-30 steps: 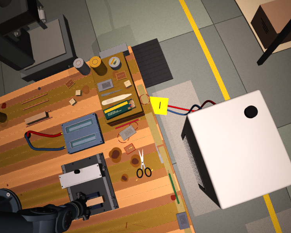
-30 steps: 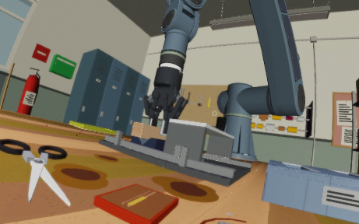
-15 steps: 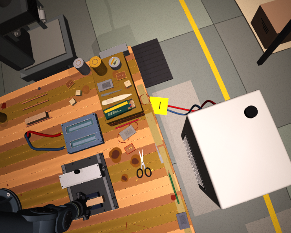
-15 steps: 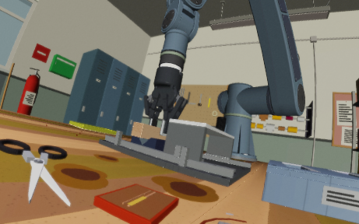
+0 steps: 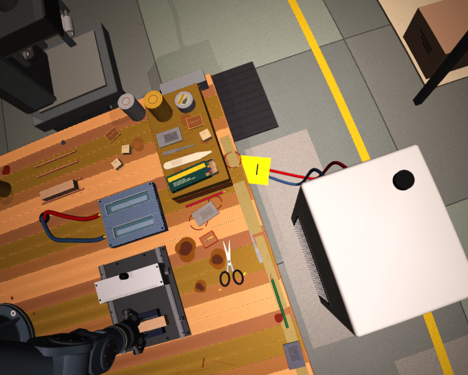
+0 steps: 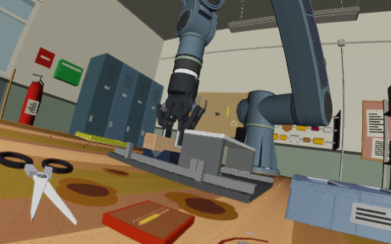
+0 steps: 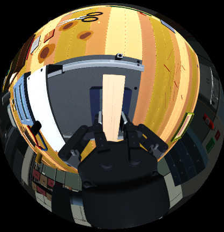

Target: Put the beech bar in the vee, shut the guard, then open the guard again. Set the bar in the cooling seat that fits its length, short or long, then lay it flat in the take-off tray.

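Note:
The beech bar (image 5: 152, 324) (image 6: 158, 142) (image 7: 113, 104) is a pale wooden block lying along the dark blue vee (image 7: 112, 100) on the grey fixture plate (image 5: 145, 296), and my gripper (image 5: 138, 327) (image 6: 175, 129) (image 7: 112, 125) is closed on its near end. The white guard (image 5: 129, 281) (image 6: 209, 154) (image 7: 40, 104) stands slid back on its rails, away from the vee. The blue cooling block (image 5: 132, 214) with two slot seats sits further up the bench. A small wooden block (image 5: 58, 189) lies to the left of it.
A brown board (image 5: 187, 145) with tins and tools lies at the bench's far end. Scissors (image 5: 230, 267) (image 6: 35, 178) and a small red box (image 6: 148, 220) lie right of the fixture. Red and blue cables (image 5: 64, 228) loop from the cooling block.

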### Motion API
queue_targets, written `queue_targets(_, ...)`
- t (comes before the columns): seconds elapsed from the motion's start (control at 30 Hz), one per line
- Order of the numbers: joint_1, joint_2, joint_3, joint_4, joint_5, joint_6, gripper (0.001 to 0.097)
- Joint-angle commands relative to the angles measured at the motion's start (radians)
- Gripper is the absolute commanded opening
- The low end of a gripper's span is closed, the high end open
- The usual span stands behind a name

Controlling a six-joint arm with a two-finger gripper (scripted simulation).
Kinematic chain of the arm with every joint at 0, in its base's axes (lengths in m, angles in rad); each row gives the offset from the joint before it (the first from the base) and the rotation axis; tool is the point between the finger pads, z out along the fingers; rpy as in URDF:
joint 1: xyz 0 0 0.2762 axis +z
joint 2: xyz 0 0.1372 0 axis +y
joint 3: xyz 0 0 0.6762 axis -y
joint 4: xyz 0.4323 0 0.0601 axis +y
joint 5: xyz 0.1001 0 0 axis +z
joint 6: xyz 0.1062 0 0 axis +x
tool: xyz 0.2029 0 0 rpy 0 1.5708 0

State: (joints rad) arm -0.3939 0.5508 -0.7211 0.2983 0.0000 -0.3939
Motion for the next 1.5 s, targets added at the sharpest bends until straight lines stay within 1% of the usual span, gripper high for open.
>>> queue_targets(0.0,0.000,-0.001,0.001,0.000,0.000,0.000,0.0390)
queue_targets(0.23,0.000,-0.001,0.001,0.000,0.000,0.000,0.0530)
queue_targets(0.93,0.000,-0.007,0.003,0.008,0.000,0.000,0.0530)
queue_targets(1.2,0.000,-0.023,0.011,0.032,0.000,0.000,0.0530)
queue_targets(1.47,0.000,-0.050,0.025,0.074,0.000,0.000,0.0530)
